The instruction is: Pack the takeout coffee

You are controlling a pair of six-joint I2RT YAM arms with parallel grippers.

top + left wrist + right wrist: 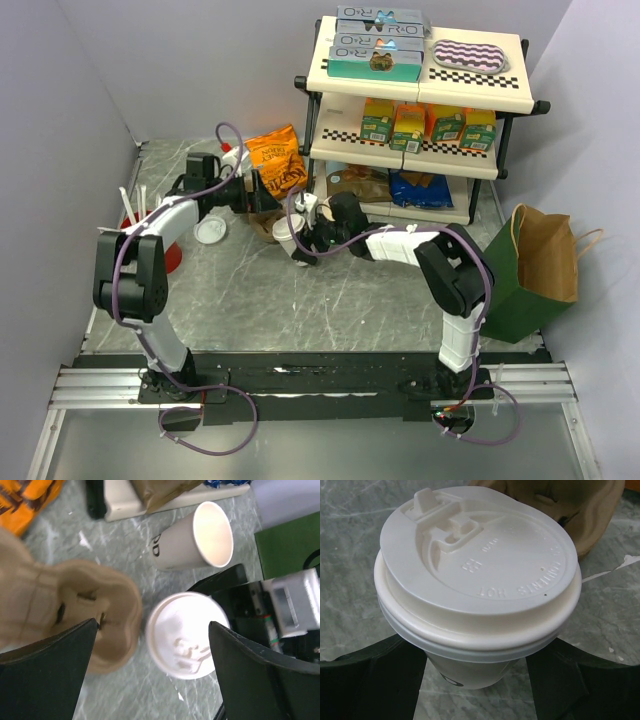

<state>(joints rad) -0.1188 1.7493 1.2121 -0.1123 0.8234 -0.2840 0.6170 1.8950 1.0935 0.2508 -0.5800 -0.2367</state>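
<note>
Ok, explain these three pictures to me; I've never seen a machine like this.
These are two robot arms bolted to a table. One picture looks down from above; the other two come from a camera on each wrist. The right gripper is closed around the lidded cup. The left gripper is open, near the brown carrier. Also on the table: an unlidded cup, a spare lid and an orange bag. A shelf stands behind.

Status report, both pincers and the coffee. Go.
Right pincer shut on lidded takeout coffee. Left pincer open near it. Pulp carrier beside the cup, unlidded cup behind. Path clear.
</note>
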